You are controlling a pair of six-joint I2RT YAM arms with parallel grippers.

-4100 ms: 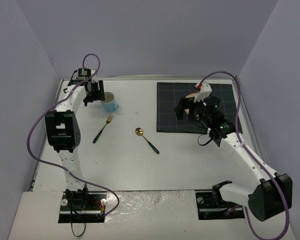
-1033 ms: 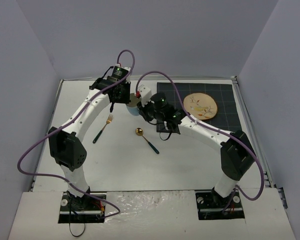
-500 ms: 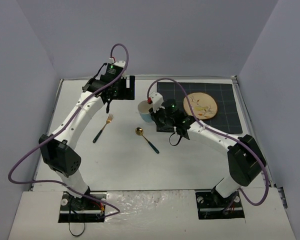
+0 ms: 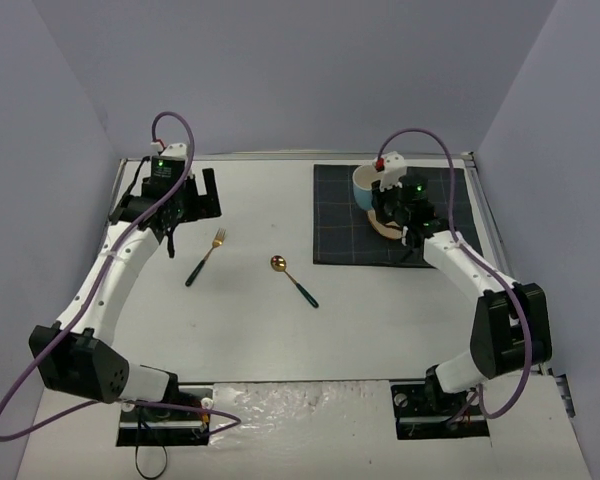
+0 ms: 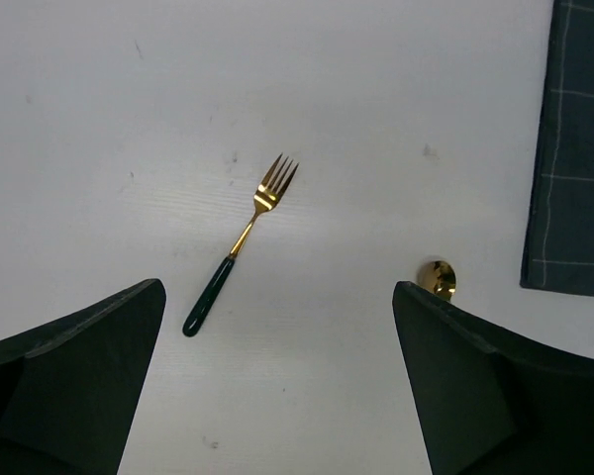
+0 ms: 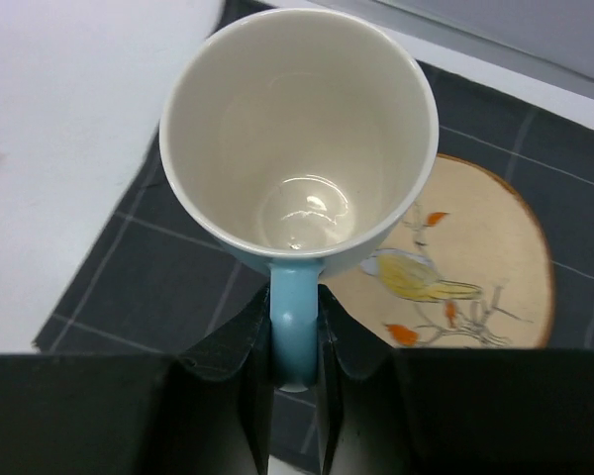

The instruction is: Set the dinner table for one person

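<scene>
My right gripper [image 6: 295, 332] is shut on the handle of a light blue mug [image 6: 299, 148] with a white inside, held upright. In the top view the mug [image 4: 366, 184] hangs over the dark grey checked mat [image 4: 332, 215], with the right gripper [image 4: 384, 196] beside it. Below it lies a tan plate [image 6: 480, 262] with a bird painted on it, half hidden in the top view [image 4: 385, 229]. My left gripper [image 4: 197, 195] stands open and empty over the back left of the dinner table [image 4: 260, 335]. Its jaws [image 5: 277, 292] frame a gold fork [image 5: 240, 245].
The green-handled gold fork [image 4: 206, 257] lies left of centre and a matching spoon [image 4: 293, 279] lies mid-table. The spoon's bowl [image 5: 438, 278] peeks past my left gripper's right finger. The mat's left edge [image 5: 574, 148] shows there. Walls close in the table.
The mug passed from the left gripper to the right. The left gripper opened and drew back to the left. The right arm carried the mug rightward over the mat and plate.
</scene>
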